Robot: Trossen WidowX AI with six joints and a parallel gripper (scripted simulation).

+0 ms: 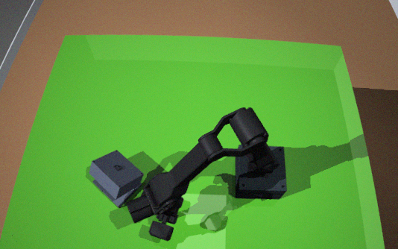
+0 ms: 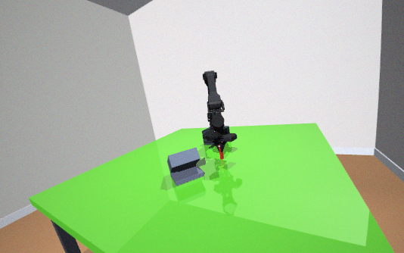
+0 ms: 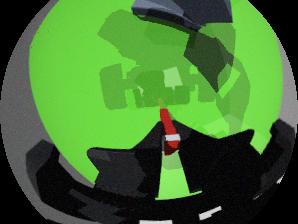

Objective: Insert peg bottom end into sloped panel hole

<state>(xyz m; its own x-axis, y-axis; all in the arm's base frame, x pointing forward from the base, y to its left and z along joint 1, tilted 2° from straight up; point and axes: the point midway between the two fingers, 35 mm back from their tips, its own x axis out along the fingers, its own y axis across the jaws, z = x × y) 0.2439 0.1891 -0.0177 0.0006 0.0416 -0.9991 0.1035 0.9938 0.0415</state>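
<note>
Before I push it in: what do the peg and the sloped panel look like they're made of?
Peg: plain red with a white band, smooth and matte; likely plastic or painted, though nothing in view settles it. The gripper is closing on it. Panel: uniform blue-grey, flat faces, sharp edges, no shine; it could be painted metal or hard plastic. Its hole is a small dark opening.
</note>
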